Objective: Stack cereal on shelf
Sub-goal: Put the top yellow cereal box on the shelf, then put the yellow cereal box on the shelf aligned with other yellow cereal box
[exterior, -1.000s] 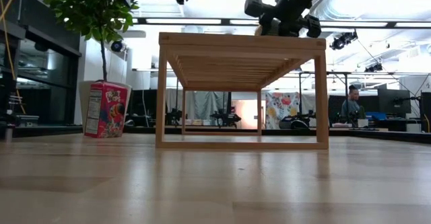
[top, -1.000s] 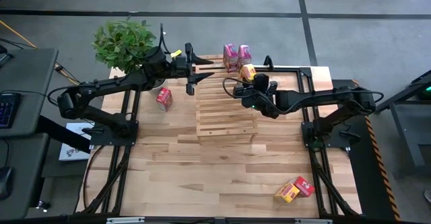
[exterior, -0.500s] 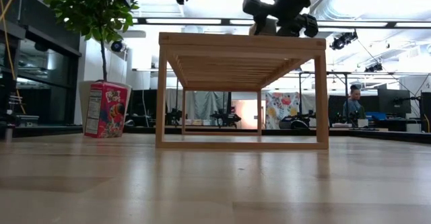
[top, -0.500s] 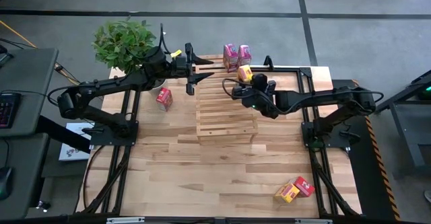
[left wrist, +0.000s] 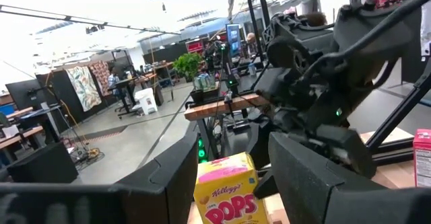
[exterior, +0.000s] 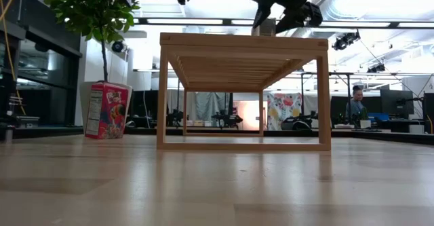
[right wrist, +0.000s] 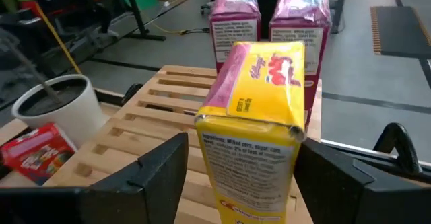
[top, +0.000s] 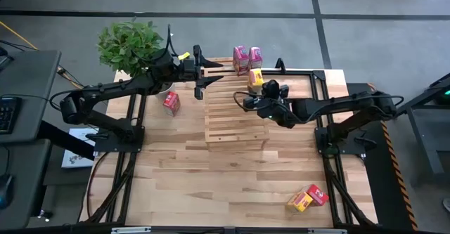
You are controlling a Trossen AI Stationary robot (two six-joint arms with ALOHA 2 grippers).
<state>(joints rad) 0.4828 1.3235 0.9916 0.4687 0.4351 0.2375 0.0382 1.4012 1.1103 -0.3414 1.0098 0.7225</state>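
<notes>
The shelf (top: 235, 114), a slatted light-wood rack, stands mid-table. Two pink cereal boxes (top: 247, 57) stand upright on its far end. A yellow cereal box (top: 255, 78) (right wrist: 259, 123) stands upright on the slats just in front of them. My right gripper (right wrist: 242, 150) (top: 259, 91) is open, a finger on either side of the yellow box and drawn back a little from it. My left gripper (top: 209, 74) hangs open over the shelf's far left corner, holding nothing. A red box (top: 171, 102) stands on the table left of the shelf.
A potted plant (top: 130, 46) in a white pot (right wrist: 54, 109) stands at the far left. One yellow box (top: 300, 202) and one red box (top: 318, 193) lie near the front right edge. The near half of the shelf top is bare.
My right gripper has opened and let go of the yellow box. It has then risen a little and drawn back toward the table's near right, rolling slightly. The yellow box stays upright on the shelf top.
</notes>
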